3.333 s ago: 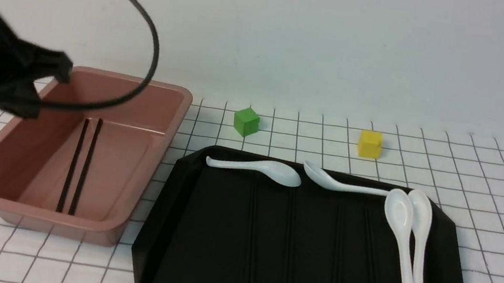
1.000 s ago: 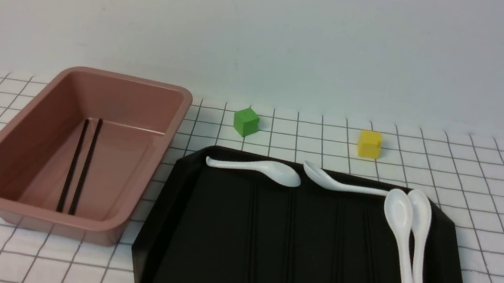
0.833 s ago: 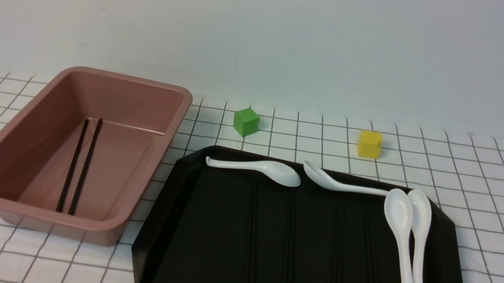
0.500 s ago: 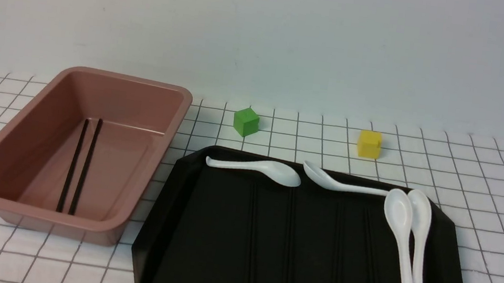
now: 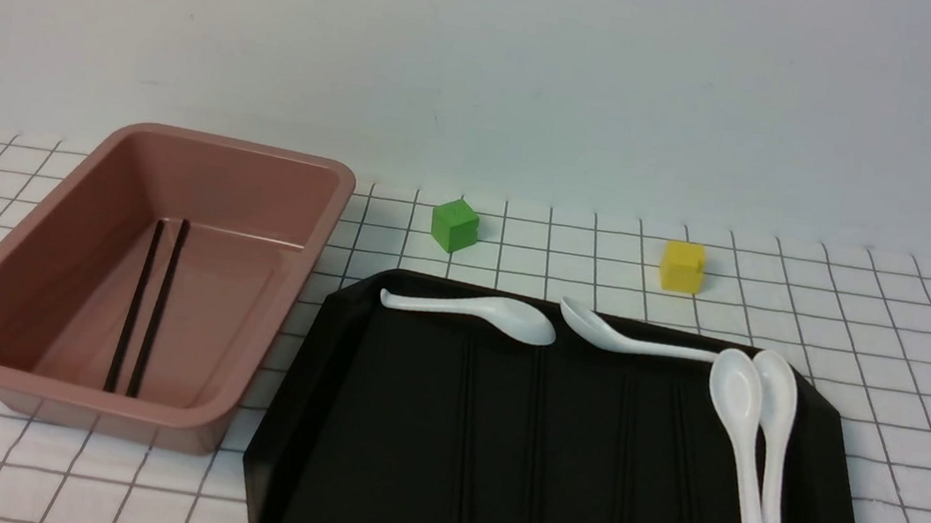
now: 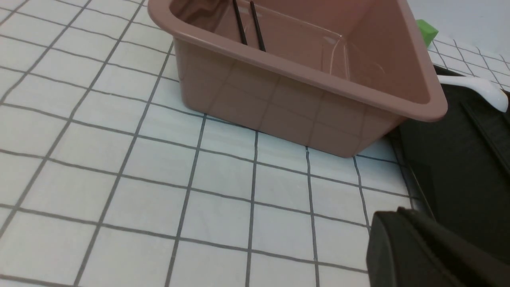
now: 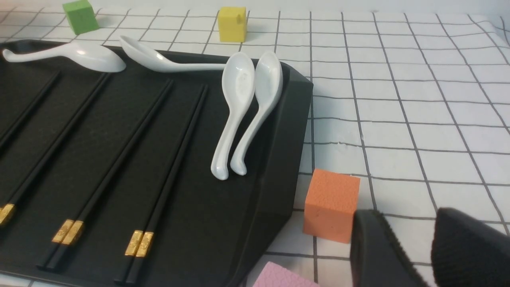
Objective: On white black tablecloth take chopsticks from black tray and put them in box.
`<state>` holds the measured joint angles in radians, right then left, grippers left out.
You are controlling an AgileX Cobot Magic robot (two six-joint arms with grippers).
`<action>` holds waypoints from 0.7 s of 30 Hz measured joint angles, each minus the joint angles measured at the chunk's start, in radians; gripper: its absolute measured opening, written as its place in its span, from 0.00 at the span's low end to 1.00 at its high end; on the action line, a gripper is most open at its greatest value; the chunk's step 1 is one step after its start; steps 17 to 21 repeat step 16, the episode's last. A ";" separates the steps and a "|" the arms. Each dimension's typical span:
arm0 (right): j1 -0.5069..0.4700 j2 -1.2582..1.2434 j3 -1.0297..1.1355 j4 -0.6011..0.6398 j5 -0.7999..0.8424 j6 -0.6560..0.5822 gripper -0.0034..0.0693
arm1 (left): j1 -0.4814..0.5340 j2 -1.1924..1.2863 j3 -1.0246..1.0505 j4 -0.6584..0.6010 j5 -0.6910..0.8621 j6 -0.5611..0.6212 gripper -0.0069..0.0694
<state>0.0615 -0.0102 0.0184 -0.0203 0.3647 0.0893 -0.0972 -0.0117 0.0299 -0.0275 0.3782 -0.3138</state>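
Observation:
The black tray [image 5: 383,429] lies on the checked tablecloth [image 5: 907,351] and holds several pairs of chopsticks [image 5: 468,440] with gold-banded near ends. To its left stands the pinkish-brown box [image 5: 234,189], with one pair of black chopsticks [image 5: 133,310] lying on its floor. Neither arm shows in the front view. In the left wrist view my left gripper [image 6: 392,215] is shut and empty, raised over the near side of the table, short of the box [image 6: 279,103] and the tray [image 6: 458,167]. In the right wrist view my right gripper [image 7: 410,223] is open and empty, to the right of the tray [image 7: 279,139].
Several white spoons [image 5: 494,314] lie along the tray's far and right parts. A green cube [image 5: 455,225] and a yellow cube [image 5: 682,266] sit behind the tray. An orange cube [image 7: 330,205] stands by the tray's near right corner, beside my right gripper, with a pink block [image 7: 283,279] close by.
The left arm, earlier over the box's far left, has left the front view. Over the last second nothing on the table has moved.

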 joint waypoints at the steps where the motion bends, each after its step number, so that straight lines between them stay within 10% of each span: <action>1: 0.000 0.000 0.000 0.000 0.000 0.000 0.38 | 0.000 0.000 0.000 0.000 0.000 0.000 0.10; 21: 0.000 0.000 0.000 0.000 0.000 0.000 0.38 | 0.000 0.000 0.000 0.000 0.000 0.000 0.12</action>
